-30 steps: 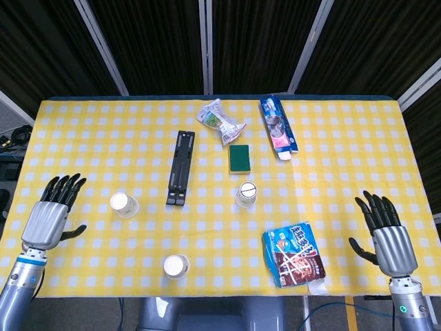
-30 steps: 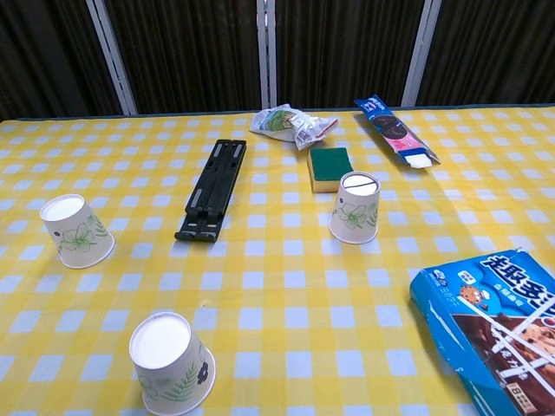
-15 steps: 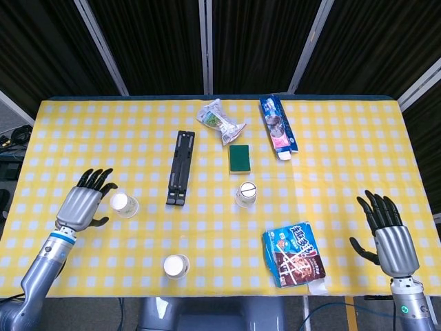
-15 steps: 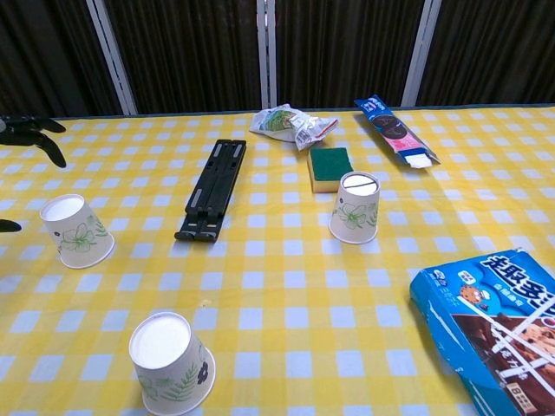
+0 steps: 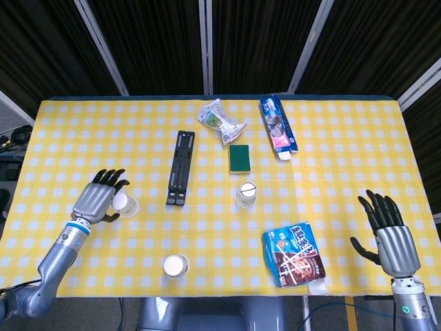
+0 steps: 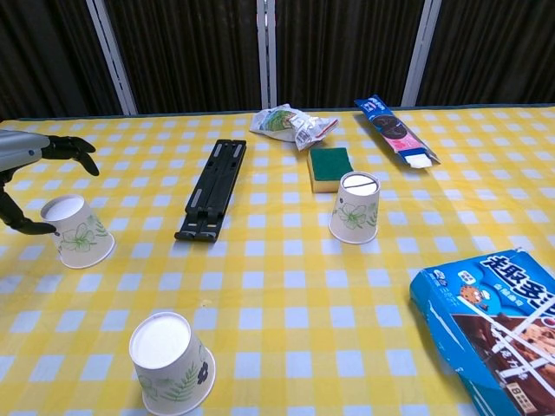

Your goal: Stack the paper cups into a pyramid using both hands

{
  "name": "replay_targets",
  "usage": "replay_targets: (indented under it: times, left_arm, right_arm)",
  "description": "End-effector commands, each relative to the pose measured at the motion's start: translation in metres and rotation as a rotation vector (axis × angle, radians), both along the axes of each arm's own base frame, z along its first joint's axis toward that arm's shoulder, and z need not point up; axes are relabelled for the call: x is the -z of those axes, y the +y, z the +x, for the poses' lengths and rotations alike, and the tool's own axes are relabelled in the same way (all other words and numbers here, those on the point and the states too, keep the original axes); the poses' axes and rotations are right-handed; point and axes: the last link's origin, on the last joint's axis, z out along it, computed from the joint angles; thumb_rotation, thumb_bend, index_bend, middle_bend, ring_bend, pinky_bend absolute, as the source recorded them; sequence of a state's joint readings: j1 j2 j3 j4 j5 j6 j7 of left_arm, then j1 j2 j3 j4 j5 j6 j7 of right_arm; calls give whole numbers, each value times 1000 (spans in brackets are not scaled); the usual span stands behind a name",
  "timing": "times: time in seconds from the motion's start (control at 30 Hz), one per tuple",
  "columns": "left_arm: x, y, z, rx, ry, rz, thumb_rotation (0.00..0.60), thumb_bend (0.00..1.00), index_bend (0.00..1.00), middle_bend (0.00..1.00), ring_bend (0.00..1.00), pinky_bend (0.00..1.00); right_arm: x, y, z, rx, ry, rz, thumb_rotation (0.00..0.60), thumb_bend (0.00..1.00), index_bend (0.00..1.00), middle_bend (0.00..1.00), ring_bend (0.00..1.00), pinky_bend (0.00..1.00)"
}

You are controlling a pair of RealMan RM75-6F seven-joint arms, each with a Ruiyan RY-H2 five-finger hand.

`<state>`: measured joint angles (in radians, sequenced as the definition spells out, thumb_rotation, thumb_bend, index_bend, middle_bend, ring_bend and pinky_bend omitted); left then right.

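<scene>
Three upturned paper cups with leaf prints stand on the yellow checked table [image 5: 344, 172]. The left cup [image 5: 126, 204] [image 6: 77, 230] has my left hand [image 5: 100, 200] [image 6: 35, 169] just beside and over it, fingers spread, thumb low by the cup's side, holding nothing. The near cup [image 5: 176, 266] [image 6: 171, 361] sits at the front edge. The middle cup [image 5: 246, 193] [image 6: 355, 208] stands below the sponge. My right hand [image 5: 387, 233] hovers open at the table's right front corner, far from every cup; the chest view does not show it.
A black folding stand [image 5: 180, 167] lies between the left and middle cups. A green sponge [image 5: 239, 158], a crumpled wrapper [image 5: 219, 121] and a blue biscuit sleeve [image 5: 278, 127] lie further back. A blue snack bag [image 5: 293, 254] lies at the front right.
My left hand has travelled right and forward from the table's left edge to the left cup. The right hand has barely shifted. No cup has moved.
</scene>
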<state>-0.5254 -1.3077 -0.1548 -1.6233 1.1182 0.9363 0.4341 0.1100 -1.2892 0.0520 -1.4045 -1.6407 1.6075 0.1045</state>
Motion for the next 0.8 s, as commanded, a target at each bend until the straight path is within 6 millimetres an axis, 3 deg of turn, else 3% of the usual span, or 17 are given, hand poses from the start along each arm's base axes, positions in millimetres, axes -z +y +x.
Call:
replay_targets:
  times: [0.03,0.37,0.63,0.8]
  left_arm:
    - [3,1,2,-2,7,-10,600,317,239,0,0,0]
    - [6,4,-7,-44,48,-25,600,331,246,0,0,0]
    - [7,4,-9,-57,45,-24,600,331,369,0,0,0]
    - [6,2,-6,-48,27,-15,600,332,391,0,0,0]
  right_arm:
    - [-1,0,0,0,-3,-2,600,152,0,0,0,0]
    - [-2,0,0,-2,-8,-5,600,152,0,0,0,0]
    - [-1,0,0,0,-6,-2,600,152,0,0,0,0]
    - [-1,0,0,1,-6,-3,600,152,0,0,0,0]
